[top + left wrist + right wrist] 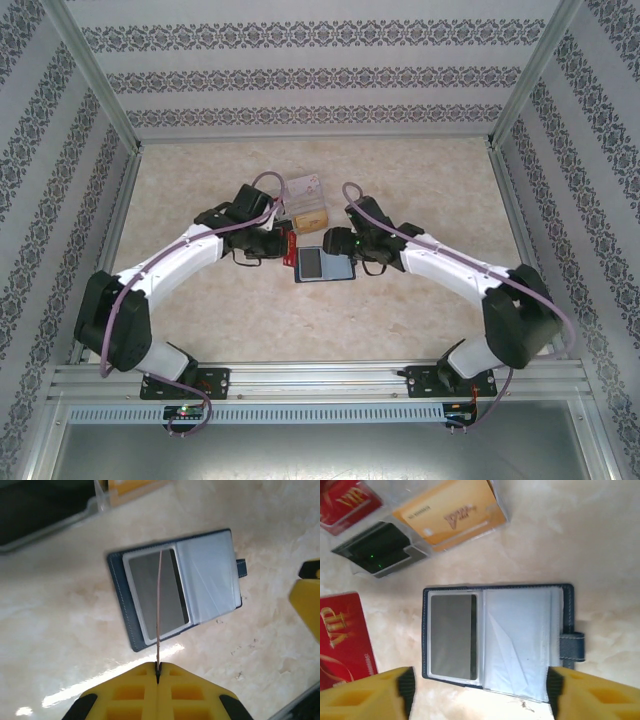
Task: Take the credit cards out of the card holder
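**Gripping one thin card (159,610) beside the open dark navy book-like card holder (520,640)**

Lies open and flat on the pale marbled table (420,190), midway between the two grippers, small closure tab (571,646) sticking out at the right edge. Holds a dark glossy rectangular card (452,636) tucked in the left clear plastic sleeve; carries creased clear plastic on the right page.

Clenched: left gripper (157,672), yellow fingers (135,680) pressed together on the near end of the thin card. Seen edge-on from the left wrist as a brownish line crossing the holder. Probably the glossy red rectangular card (342,640) with gold lettering just left of the holder, though too thin edge-on to match with certainty. Appears in the top view as a narrow red strip right at the left gripper's tip.

Released: right gripper (480,685), yellow fingertips spread wide, one off each near corner of the holder, holding nothing.

Resting on the far side of the holder, near it: an orange-gold glossy rectangular card (447,512) under clear plastic. Beyond that, farther still in the top view, a white-pinkish card (305,187).
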You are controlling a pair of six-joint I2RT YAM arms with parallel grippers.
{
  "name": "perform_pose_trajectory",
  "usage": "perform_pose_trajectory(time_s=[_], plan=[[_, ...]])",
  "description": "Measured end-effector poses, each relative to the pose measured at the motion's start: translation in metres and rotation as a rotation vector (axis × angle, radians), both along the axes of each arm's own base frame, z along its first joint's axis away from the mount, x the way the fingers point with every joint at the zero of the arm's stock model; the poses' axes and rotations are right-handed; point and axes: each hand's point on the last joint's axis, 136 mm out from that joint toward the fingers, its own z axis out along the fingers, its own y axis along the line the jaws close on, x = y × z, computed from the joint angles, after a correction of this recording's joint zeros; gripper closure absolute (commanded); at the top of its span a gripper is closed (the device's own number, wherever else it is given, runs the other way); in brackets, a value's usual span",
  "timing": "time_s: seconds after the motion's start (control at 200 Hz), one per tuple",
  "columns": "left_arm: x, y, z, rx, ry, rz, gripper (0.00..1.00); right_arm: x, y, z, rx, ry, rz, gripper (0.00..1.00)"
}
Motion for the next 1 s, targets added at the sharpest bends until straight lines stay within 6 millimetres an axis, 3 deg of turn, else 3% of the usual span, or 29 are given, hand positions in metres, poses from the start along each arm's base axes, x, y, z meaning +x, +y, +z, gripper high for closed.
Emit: perform_pose_trajectory(time_s=[0.16,0.415,0.54,0.779,0.999], plan=[[0.012,0.012,0.031,0.082,-0.122,-0.023,1.00,-0.002,-0.021,0.010,-0.014,-0.047,-0.022,0.02],[0.033,0.014,0.078,0.167,-0.305,-0.129,1.00,0.003,-0.061,0.016,-0.019,-0.082,-0.072,0.02],[0.038,0.012,0.089,0.223,-0.397,-0.247,1.00,0.007,-0.074,0.019,-0.012,-0.091,-0.078,0.02],[0.059,0.010,0.084,0.405,-0.492,-0.496,1.00,0.004,-0.085,0.022,0.014,-0.094,-0.057,0.02],[0.081,0.019,0.042,0.596,-0.419,-0.655,1.00,-0.005,-0.089,0.023,0.026,-0.091,-0.026,0.02]])
